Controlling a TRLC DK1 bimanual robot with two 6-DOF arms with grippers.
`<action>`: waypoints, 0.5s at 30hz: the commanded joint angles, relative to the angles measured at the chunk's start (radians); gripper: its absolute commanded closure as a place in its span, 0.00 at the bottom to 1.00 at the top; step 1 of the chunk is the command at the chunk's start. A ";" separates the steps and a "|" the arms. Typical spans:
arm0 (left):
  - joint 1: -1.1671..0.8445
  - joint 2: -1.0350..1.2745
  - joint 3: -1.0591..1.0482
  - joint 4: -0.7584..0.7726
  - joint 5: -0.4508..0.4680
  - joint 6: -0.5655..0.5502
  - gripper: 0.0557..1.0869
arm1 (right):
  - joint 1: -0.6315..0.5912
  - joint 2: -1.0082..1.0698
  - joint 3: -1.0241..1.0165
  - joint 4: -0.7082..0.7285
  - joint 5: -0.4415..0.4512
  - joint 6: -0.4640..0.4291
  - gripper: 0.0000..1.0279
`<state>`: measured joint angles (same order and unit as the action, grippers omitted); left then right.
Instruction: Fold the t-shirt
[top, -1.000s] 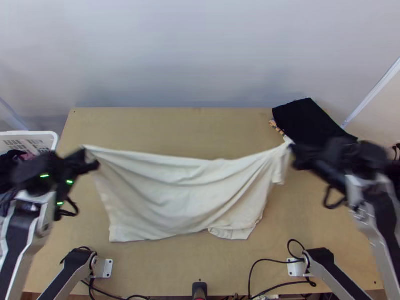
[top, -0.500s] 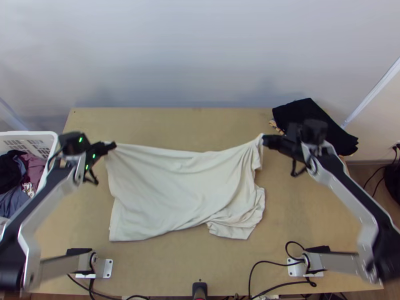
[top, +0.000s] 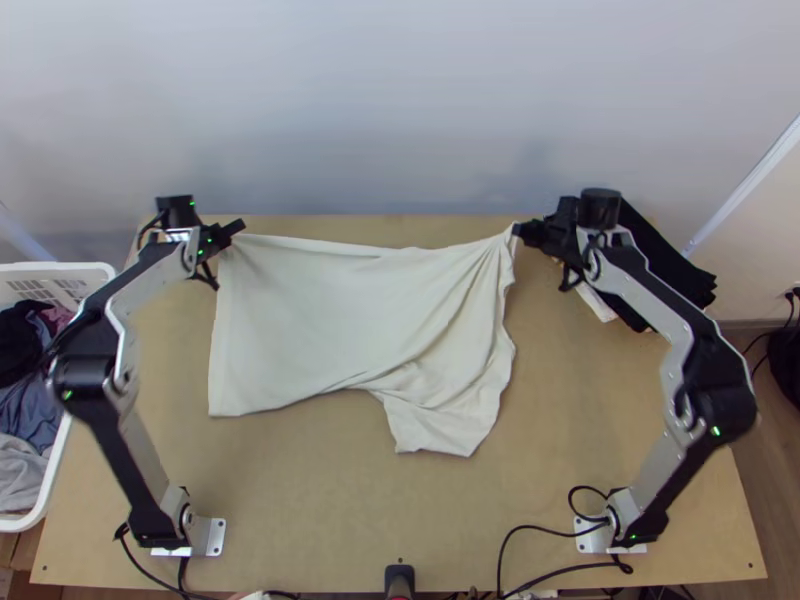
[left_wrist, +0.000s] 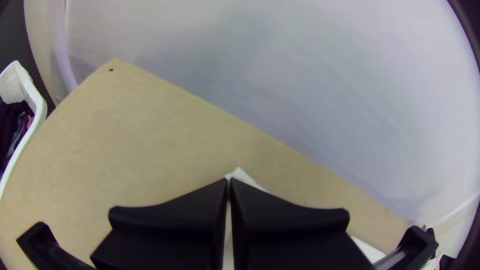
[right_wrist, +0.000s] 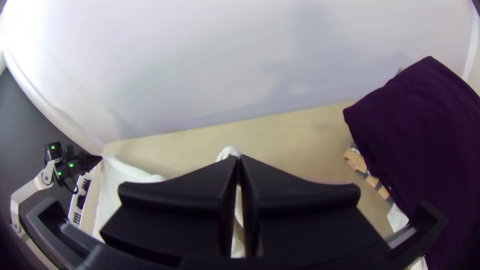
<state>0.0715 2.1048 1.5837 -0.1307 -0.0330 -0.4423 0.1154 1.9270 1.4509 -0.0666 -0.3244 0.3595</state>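
In the top view the cream t-shirt (top: 350, 315) stretches between both grippers, its upper edge pulled taut and its lower part trailing toward the near side, with diagonal creases and an uneven lower right part. My left gripper (top: 238, 230) is shut on its upper left corner, and my right gripper (top: 520, 231) on its upper right corner. In the left wrist view a bit of t-shirt (left_wrist: 240, 175) pokes out past the left gripper (left_wrist: 229, 181). The right wrist view has the right gripper (right_wrist: 239, 159) pinching bunched t-shirt (right_wrist: 228, 152).
A white basket (top: 45, 505) of clothes stands at the table's left. Dark folded cloth (top: 672, 262) lies at the back right, partly under the right arm, with other folded pieces beneath it. Cables run along the table's near edge, and a pale wall rises behind.
Both grippers have moved toward the table's far edge, after coming closer together. The t-shirt has been drawn along with them, and its lower edge has slid away from the near side.
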 joint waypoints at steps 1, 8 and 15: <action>-0.015 0.073 0.082 -0.038 -0.015 -0.027 0.93 | -0.003 0.066 0.080 0.011 0.016 0.016 0.97; -0.027 0.050 0.171 -0.170 -0.016 -0.035 0.07 | 0.000 0.020 0.157 -0.009 0.076 0.064 0.30; -0.001 -0.022 0.226 -0.233 -0.011 -0.035 0.06 | -0.014 -0.077 0.223 -0.179 0.077 0.142 0.04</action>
<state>0.0586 2.1483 1.7668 -0.3313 -0.0414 -0.4568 0.1078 1.9396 1.6444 -0.1974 -0.2501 0.4641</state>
